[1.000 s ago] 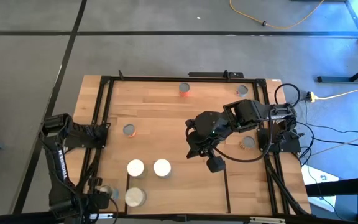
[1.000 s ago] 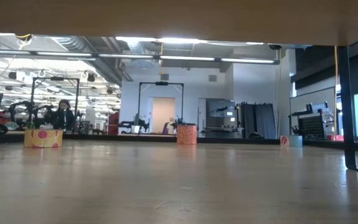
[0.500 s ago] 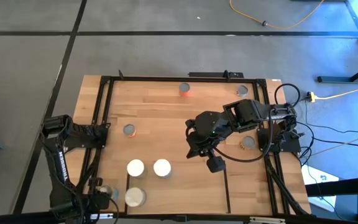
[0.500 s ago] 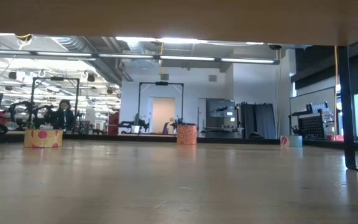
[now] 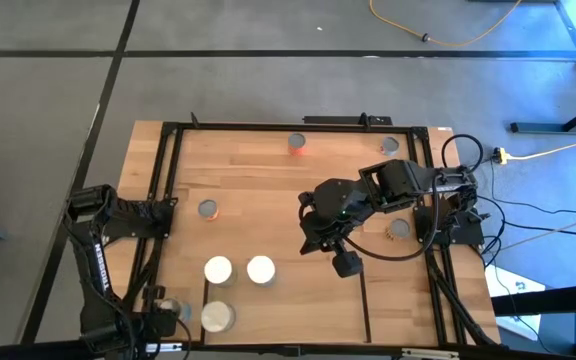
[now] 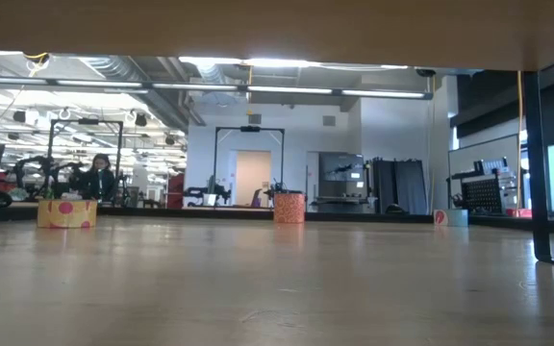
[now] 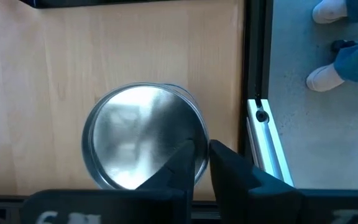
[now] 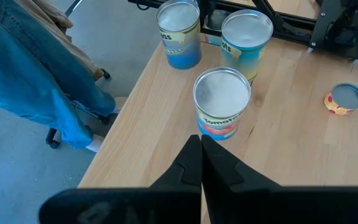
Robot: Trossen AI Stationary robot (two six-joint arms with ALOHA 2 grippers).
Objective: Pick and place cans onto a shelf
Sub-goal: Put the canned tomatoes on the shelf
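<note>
Your left wrist view alone shows the left gripper [image 7: 201, 163], fingers narrowly parted, at the silver can's [image 7: 143, 135] rim.

Big open lab/workshop: ceiling strip lights [image 6: 258, 63], ducts, equipment racks [image 6: 397, 185].

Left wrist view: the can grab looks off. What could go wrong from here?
1. The left end effector sits over the can at its rim on the side toward the black bar, not over its middle. A grasp from here may catch only the rim and tip the can.
2. The can stands close to the bar and the table edge, so a nudge could knock it into the bar.
3. A person's shoe is just past that edge, possibly within the arm's swing.
</note>
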